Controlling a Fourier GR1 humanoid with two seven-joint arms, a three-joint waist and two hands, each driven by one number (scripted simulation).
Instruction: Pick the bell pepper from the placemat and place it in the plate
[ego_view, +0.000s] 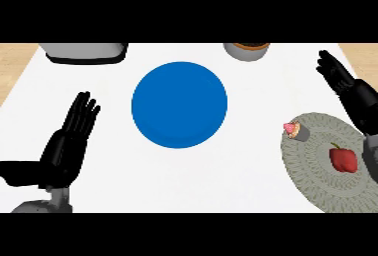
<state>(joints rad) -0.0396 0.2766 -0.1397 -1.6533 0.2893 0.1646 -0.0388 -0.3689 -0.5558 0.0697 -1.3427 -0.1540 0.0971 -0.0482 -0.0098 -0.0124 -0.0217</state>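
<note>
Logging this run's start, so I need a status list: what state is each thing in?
bell pepper: lying on the placemat, not held
plate: blue, pepper not yet on it
pink snack: at the placemat's far-left rim
left hand: open, fingers straight, touching nothing
right hand: open, beside the placemat's far edge, apart from the pepper

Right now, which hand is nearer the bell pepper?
Right. Right hand is beyond the bell pepper, past the placemat edge; left hand is far off, across the blue plate.
</note>
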